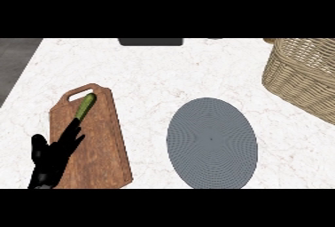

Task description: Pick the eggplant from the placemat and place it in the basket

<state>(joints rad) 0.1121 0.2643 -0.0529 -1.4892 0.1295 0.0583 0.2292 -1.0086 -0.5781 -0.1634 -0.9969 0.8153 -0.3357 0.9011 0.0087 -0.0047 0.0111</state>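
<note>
The grey oval placemat (211, 142) lies bare on the counter's middle, and the eggplant shows at the left. A woven wicker basket (302, 75) stands at the upper right, partly cut by the view's edge. My left hand (51, 159) rests open at the lower left, fingers up, over the wooden board. My right hand does not show.
A brown wooden cutting board (98, 146) lies at the left with the slim green eggplant (85, 106) near its handle hole. A dark object (150, 41) sits at the counter's far edge. The counter's left edge (20, 80) drops to a dark floor.
</note>
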